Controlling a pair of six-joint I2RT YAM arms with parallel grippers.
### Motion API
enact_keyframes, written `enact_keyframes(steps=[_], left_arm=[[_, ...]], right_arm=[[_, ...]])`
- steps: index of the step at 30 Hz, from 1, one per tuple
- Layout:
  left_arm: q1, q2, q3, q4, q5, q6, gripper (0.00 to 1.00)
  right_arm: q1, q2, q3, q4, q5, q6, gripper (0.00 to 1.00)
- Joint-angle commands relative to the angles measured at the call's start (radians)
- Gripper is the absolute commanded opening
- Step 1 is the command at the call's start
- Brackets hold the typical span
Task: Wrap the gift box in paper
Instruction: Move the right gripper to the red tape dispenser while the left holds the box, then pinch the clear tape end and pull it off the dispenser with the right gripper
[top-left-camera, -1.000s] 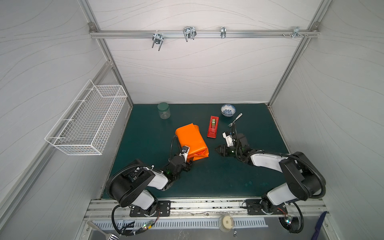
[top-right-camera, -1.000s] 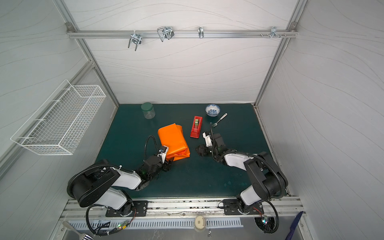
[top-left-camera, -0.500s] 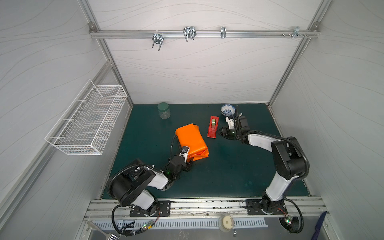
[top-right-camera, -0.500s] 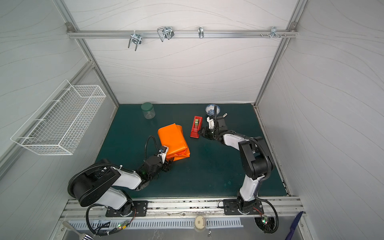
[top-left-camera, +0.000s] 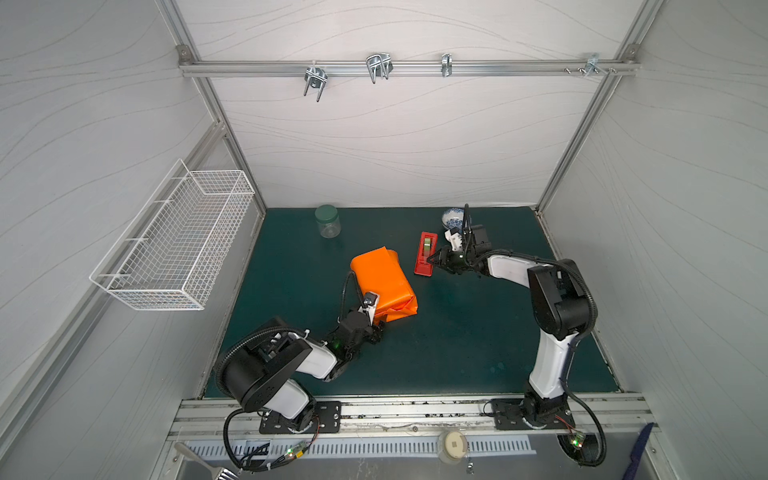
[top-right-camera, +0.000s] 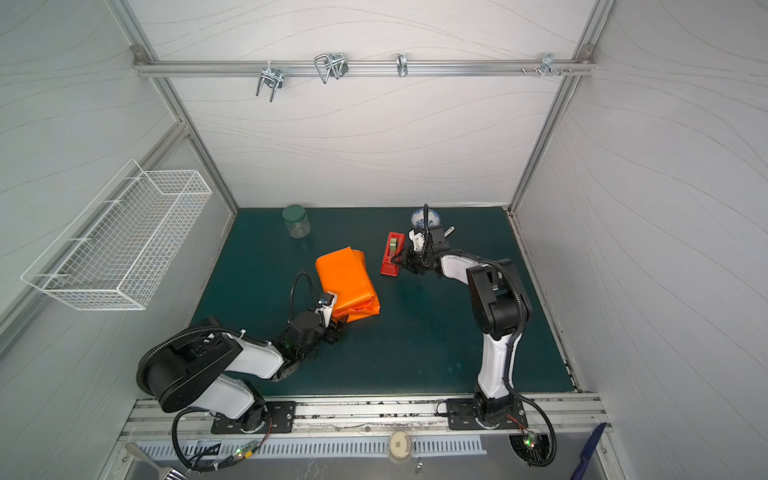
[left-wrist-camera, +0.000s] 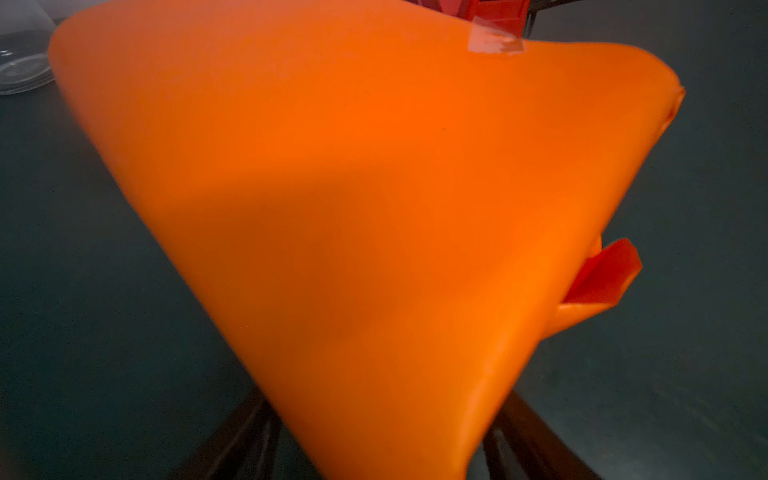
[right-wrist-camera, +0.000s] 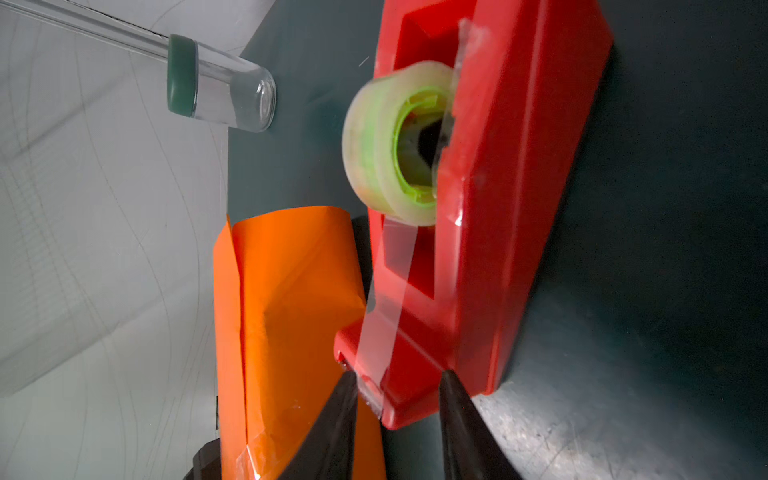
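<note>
The orange paper (top-left-camera: 384, 282) (top-right-camera: 347, 282) is folded around the gift box, which is hidden inside it, mid-table. My left gripper (top-left-camera: 376, 328) (top-right-camera: 338, 328) is shut on the parcel's near corner, with a dark finger (left-wrist-camera: 249, 436) on each side of the paper (left-wrist-camera: 374, 208). A strip of clear tape (left-wrist-camera: 494, 39) sits on a far edge. My right gripper (top-left-camera: 432, 259) (top-right-camera: 397, 262) (right-wrist-camera: 397, 380) stands open around the cutter end of the red tape dispenser (top-left-camera: 426, 253) (right-wrist-camera: 498, 208). The loose tape end lies against one fingertip (right-wrist-camera: 349, 386).
A glass jar with a green lid (top-left-camera: 327, 221) (top-right-camera: 296, 221) stands at the back left. A patterned bowl (top-left-camera: 453, 216) and a fork (top-right-camera: 449, 230) lie behind the right gripper. A white wire basket (top-left-camera: 174, 245) hangs on the left wall.
My right gripper has moved back and left to the dispenser's cutter end, and its jaws have narrowed. The left gripper and the parcel have not moved.
</note>
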Motion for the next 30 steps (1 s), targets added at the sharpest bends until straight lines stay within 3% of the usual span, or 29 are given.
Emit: enact_keyframes(steps=[1, 14, 27, 30], left_arm=[[0.006, 0.008, 0.007, 0.044, -0.003, -0.01, 0.73], [0.007, 0.006, 0.011, 0.037, 0.0, -0.009, 0.73], [0.006, 0.007, 0.012, 0.033, 0.001, -0.008, 0.73], [0.006, 0.009, 0.012, 0.033, 0.0, -0.009, 0.73]], right_arm=[[-0.005, 0.033, 0.025, -0.035, -0.03, 0.005, 0.34], [-0.005, 0.117, 0.107, -0.034, -0.087, 0.035, 0.27], [-0.019, 0.09, 0.055, 0.098, -0.179, 0.165, 0.01], [-0.023, 0.075, 0.043, 0.131, -0.2, 0.206, 0.0]])
